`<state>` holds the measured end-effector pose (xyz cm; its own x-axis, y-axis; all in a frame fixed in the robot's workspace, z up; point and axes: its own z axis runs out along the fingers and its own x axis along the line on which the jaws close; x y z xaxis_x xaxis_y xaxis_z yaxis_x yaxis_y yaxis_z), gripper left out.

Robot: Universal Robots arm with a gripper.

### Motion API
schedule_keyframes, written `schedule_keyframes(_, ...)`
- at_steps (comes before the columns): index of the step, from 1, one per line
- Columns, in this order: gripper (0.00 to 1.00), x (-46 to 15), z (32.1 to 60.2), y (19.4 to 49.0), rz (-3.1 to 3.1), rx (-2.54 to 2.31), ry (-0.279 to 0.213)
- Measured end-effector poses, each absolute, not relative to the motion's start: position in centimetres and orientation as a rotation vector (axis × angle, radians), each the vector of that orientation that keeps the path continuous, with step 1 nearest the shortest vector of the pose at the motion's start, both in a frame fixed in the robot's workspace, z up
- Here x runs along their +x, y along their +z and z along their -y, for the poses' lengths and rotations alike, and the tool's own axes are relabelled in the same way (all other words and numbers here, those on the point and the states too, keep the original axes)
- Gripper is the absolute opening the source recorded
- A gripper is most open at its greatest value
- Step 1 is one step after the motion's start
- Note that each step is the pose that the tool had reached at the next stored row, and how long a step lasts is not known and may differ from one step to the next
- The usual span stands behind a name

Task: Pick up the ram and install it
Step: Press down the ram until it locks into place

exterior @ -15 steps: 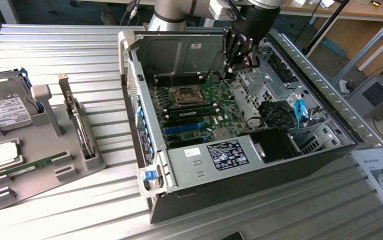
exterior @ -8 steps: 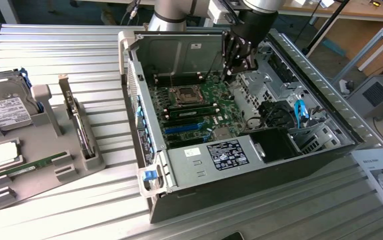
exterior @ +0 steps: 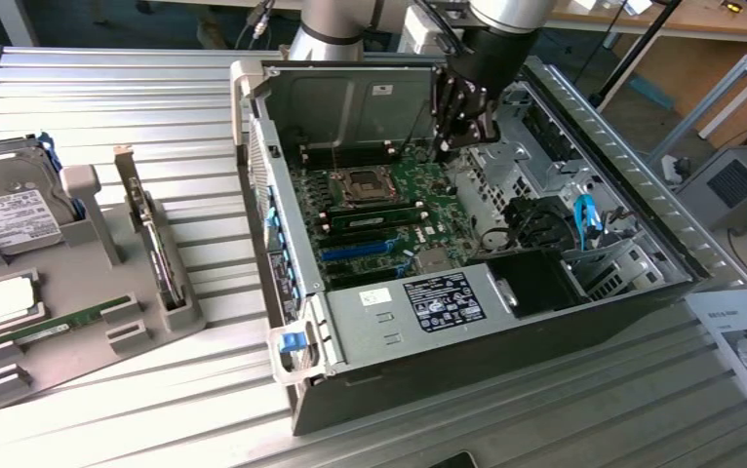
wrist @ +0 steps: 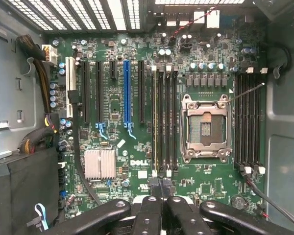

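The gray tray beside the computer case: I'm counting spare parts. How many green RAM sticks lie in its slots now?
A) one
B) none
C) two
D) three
A: a single green RAM stick lies in the tray, next to the silvery CPU chip.

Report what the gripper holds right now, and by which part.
Nothing is held. The gripper is shut, its fingers together with nothing between them, above the motherboard inside the computer case. One ram lies in the holder.
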<state>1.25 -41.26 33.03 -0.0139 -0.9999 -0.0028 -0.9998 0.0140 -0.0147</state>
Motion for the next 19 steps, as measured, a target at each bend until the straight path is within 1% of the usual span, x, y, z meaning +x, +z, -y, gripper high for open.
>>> schedule_keyframes(19,0.11,1.2,41.3,31.4,-2.228,-2.197,-0.013)
